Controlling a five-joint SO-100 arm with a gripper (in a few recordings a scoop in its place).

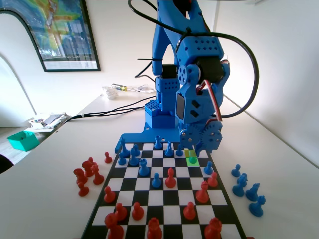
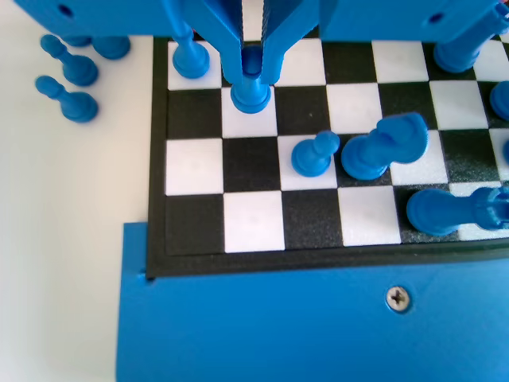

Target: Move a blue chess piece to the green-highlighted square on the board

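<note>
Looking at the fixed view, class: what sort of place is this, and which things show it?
Probably an office or hobby room, not a factory: a framed poster on the wall, loose cables across a white table, and a chess board before the arm.

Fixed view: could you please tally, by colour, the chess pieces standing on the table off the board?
Blue pieces, right of the board: 5
Red pieces, left of the board: about 6, as they overlap
Total: about 11
</note>
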